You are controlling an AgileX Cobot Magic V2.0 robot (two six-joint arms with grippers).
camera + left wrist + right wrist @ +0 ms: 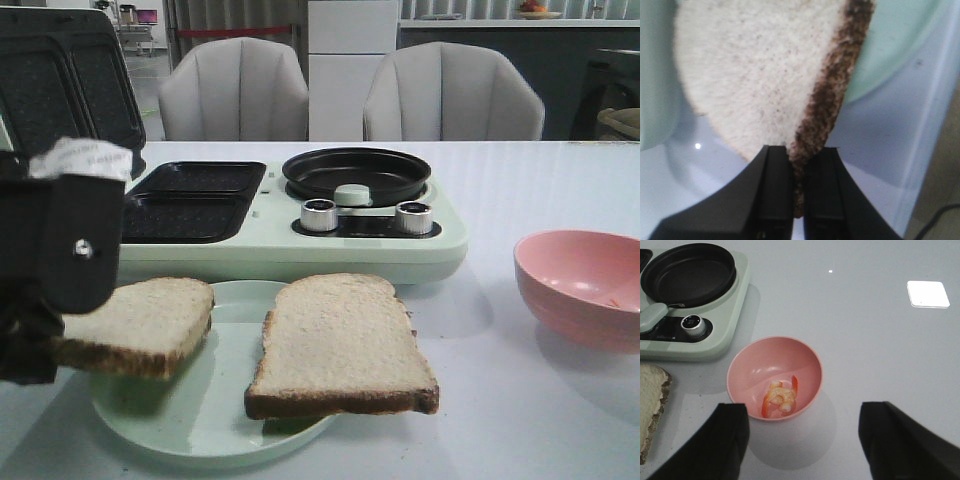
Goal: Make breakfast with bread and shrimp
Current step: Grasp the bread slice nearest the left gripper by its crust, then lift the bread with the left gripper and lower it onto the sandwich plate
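1. The left gripper (pixel 797 200) has its jaws closed tight on the crust corner of the left bread slice (pixel 140 322); in the left wrist view the brown crust edge runs straight away from the jaws.
2. That slice is held roughly flat, tilted a little, above the left part of the pale green plate (pixel 215 425), casting a shadow on the plate beneath it.
3. The second bread slice (pixel 340 345) lies on the right side of the plate, its long axis running from the viewer toward the cooker, rounded top at the far end; its near crust edge overhangs the plate rim.
4. The two slices sit side by side with a narrow gap between them.
5. The pink bowl (pixel 775 377) stands on the white worktop (pixel 880 340), to the right of the plate and well apart from it.
6. The shrimp (pixel 780 397) lie in the bowl, a small cluster of curved orange-white pieces on its floor.
7. The right gripper (pixel 802 442) is held back from the bowl, pointing toward it at a slant, with its jaws spread wide, holding nothing.
8. Behind the plate sits the mint-green cooker (pixel 290 240), with a black round pan (pixel 355 172) and dark grill trays (pixel 195 200), none holding food.
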